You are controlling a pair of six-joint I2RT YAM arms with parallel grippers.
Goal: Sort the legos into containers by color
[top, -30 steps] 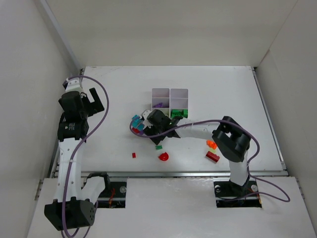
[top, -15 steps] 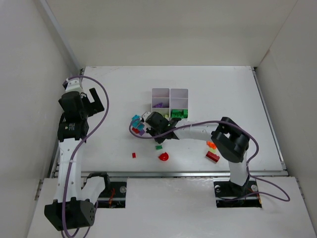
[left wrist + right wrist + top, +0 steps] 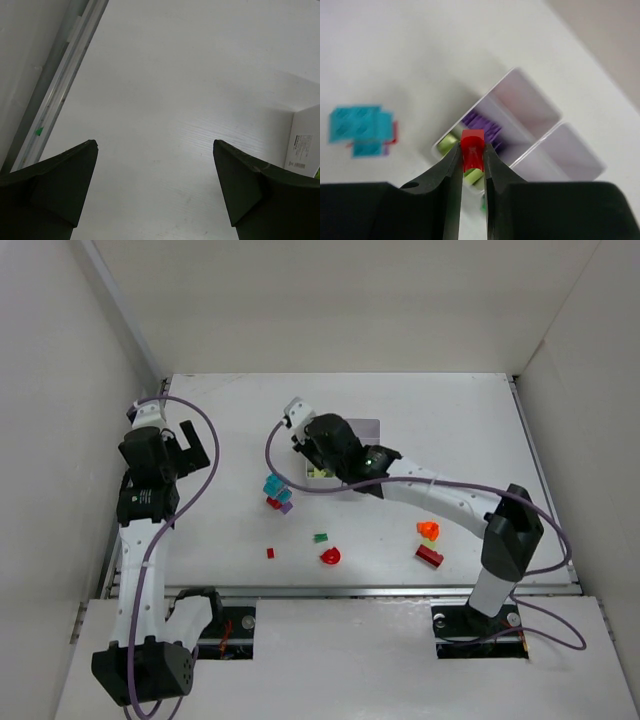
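Note:
My right gripper (image 3: 472, 151) is shut on a small red lego (image 3: 472, 140), held above the white divided containers (image 3: 530, 145). Below the lego, one compartment holds purple legos (image 3: 482, 125) and another yellow-green ones (image 3: 449, 143). In the top view the right gripper (image 3: 316, 452) hangs over the containers (image 3: 366, 426), hiding most of them. A cluster of cyan, red and purple legos (image 3: 275, 490) lies to their left. My left gripper (image 3: 154, 145) is open over bare table, also seen at the far left as the left gripper (image 3: 180, 438).
Loose on the near table lie a green lego (image 3: 320, 537), a tiny red one (image 3: 270, 552), a round red piece (image 3: 330, 556), an orange lego (image 3: 428, 531) and a red brick (image 3: 429, 556). White walls enclose the table on three sides.
The right arm rose from the cluster of cyan legos and swung away from me to above the containers, carrying the red lego. The left arm has stayed still.

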